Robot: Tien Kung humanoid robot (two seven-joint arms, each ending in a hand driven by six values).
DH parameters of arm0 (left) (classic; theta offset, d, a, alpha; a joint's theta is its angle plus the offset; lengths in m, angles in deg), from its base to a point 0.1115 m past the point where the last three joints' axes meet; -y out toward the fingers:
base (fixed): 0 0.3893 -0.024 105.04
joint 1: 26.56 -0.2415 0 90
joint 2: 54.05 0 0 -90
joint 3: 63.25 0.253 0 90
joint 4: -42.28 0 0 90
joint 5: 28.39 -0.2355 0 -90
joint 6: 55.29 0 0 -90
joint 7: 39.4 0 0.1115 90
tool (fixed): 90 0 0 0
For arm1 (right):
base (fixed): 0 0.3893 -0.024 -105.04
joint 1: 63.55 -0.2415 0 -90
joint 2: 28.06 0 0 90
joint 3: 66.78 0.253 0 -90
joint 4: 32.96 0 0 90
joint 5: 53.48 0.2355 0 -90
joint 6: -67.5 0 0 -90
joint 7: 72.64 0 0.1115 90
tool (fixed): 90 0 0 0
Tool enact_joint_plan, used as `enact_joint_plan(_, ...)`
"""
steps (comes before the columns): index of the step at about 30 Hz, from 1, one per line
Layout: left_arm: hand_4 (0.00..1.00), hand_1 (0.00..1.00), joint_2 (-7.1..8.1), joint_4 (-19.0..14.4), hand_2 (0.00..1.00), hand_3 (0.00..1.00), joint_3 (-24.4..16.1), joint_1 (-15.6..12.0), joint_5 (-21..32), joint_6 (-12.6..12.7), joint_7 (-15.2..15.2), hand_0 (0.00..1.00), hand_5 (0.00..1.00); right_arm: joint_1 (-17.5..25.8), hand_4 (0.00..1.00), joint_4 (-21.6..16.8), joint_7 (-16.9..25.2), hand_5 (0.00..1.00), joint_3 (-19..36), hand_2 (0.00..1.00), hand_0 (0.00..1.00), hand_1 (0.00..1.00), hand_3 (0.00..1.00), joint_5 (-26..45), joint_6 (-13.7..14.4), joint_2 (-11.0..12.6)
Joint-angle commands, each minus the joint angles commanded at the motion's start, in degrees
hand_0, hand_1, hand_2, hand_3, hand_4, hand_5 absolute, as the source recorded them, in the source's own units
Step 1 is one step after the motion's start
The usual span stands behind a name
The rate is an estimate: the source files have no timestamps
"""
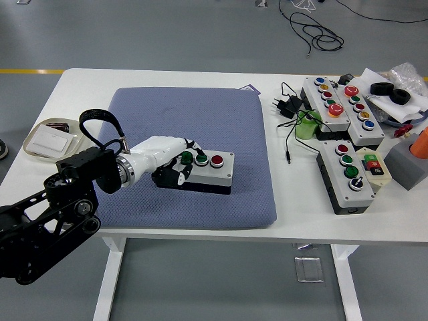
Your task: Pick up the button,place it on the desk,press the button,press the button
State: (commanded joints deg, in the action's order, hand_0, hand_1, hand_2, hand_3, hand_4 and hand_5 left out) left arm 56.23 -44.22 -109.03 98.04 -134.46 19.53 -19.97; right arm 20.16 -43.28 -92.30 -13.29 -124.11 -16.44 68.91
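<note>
Button box: rigid, blocky, probably light; take by its long sides.
Left robot hand: fingers curled over box's left end, pressing.

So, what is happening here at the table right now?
The robot's left hand rests on the left end of a grey button box that lies on the blue mat, its fingers curled over the buttons there. A green and a red button on the box are uncovered. Whether a button is pressed down cannot be seen. Other button boxes lie at the right of the white table, untouched. The right hand is out of view.
</note>
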Motion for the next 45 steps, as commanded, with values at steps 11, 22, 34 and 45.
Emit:
enact_joint_plan(11,0.326,0.002,-0.04,0.25,0.044,0.8,0.87,0.21,0.23,-1.14,0.27,0.053,0.153,0.0,0.3,0.0,-0.01,0.227,0.02,0.617,0.645,0.478,0.561,-0.04,-0.02,0.01)
enact_joint_plan(22,0.333,0.002,-0.21,1.83,0.044,0.8,1.64,0.17,-0.29,-1.72,0.41,0.053,0.163,-0.02,0.3,0.0,0.01,0.227,-0.01,0.618,0.646,0.478,0.561,-0.01,0.02,0.0)
enact_joint_plan(34,0.337,0.002,-0.31,1.34,0.045,0.794,0.91,0.1,-0.56,-0.86,0.25,0.053,0.172,0.28,0.3,0.0,-0.08,0.227,0.05,0.617,0.646,0.477,0.561,-0.05,-0.04,0.0)
enact_joint_plan(45,0.345,0.002,-1.2,-0.92,0.045,0.797,0.42,0.93,-0.47,2.68,-0.1,0.052,0.18,0.56,0.301,0.0,-0.09,0.228,-0.01,0.617,0.644,0.477,0.561,0.05,-0.02,0.02)
